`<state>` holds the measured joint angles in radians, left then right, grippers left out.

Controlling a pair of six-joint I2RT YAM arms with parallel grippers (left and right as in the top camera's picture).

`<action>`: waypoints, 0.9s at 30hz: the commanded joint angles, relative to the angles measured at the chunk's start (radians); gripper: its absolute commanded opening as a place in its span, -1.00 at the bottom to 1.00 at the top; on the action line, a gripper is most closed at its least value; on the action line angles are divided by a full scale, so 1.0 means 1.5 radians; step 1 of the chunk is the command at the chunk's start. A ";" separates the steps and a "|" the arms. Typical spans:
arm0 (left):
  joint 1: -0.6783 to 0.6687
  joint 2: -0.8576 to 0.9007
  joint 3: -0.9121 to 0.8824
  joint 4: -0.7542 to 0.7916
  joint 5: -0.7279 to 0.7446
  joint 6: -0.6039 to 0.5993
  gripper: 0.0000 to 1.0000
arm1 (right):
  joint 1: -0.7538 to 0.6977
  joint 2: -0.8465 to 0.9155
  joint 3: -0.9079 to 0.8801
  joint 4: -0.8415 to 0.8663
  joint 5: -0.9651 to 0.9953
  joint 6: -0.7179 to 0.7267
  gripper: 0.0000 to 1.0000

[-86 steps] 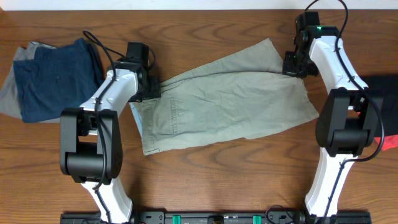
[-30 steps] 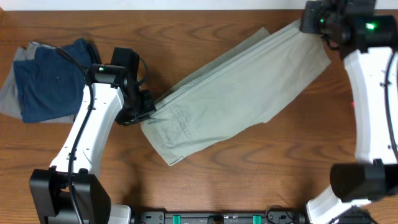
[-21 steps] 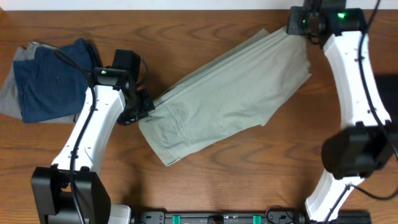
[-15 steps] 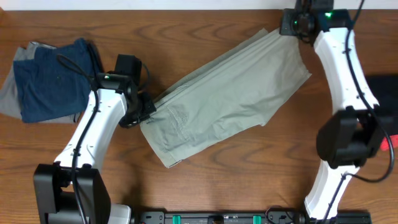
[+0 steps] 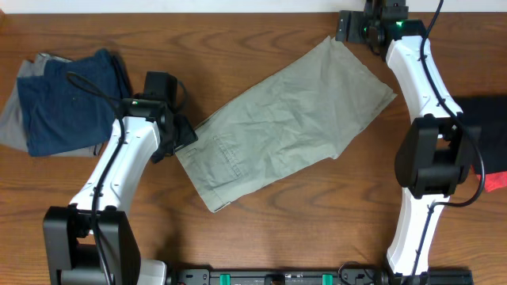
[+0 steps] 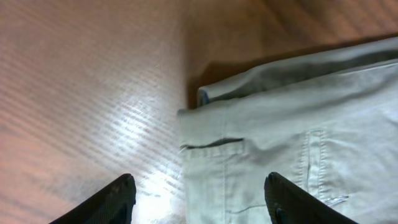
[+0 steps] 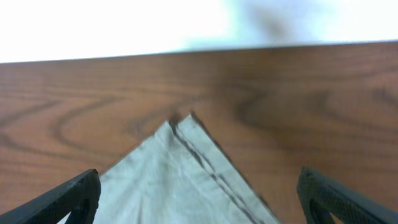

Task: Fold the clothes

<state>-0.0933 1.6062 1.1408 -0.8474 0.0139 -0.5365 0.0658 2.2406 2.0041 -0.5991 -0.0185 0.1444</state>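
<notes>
The khaki trousers lie flat and folded in half lengthwise, slanting from the waistband at lower left to the leg ends at upper right. My left gripper hovers open at the waistband corner, holding nothing; in the left wrist view its gripper straddles the cloth edge. My right gripper stands open at the far leg-end corner, with the cloth on the table below the empty gripper. A navy garment sits folded on a grey garment at the far left.
A black object with a red bit lies at the table's right edge. The table's far edge runs just behind the right gripper. Bare wood shows in front of the trousers and between them and the navy pile.
Both grippers have opened and let go of the trousers. The leg end has dropped flat onto the table, and the right gripper has moved left toward the far edge.
</notes>
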 commanded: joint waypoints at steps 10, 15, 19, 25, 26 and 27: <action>0.003 -0.003 -0.057 0.000 0.095 -0.005 1.00 | -0.012 -0.050 0.005 -0.259 0.009 -0.003 0.98; 0.003 -0.003 -0.128 0.083 0.153 0.000 0.99 | -0.022 -0.050 0.005 -0.315 0.026 -0.002 0.98; 0.003 -0.002 -0.180 0.141 0.161 0.000 0.99 | -0.029 -0.050 0.005 -0.338 0.030 -0.002 0.98; -0.002 0.015 -0.241 0.269 0.273 0.000 0.94 | -0.032 -0.050 0.005 -0.350 0.030 -0.002 0.98; -0.006 0.021 -0.252 0.299 0.295 0.000 0.87 | -0.032 -0.050 0.005 -0.351 0.030 -0.002 0.98; -0.010 0.027 -0.261 0.325 0.313 0.000 0.76 | -0.032 -0.050 0.005 -0.352 0.030 -0.002 0.98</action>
<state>-0.0948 1.6066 0.7986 -0.4179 0.3477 -0.5514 0.0216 2.1983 2.0037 -1.1244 0.0181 0.1448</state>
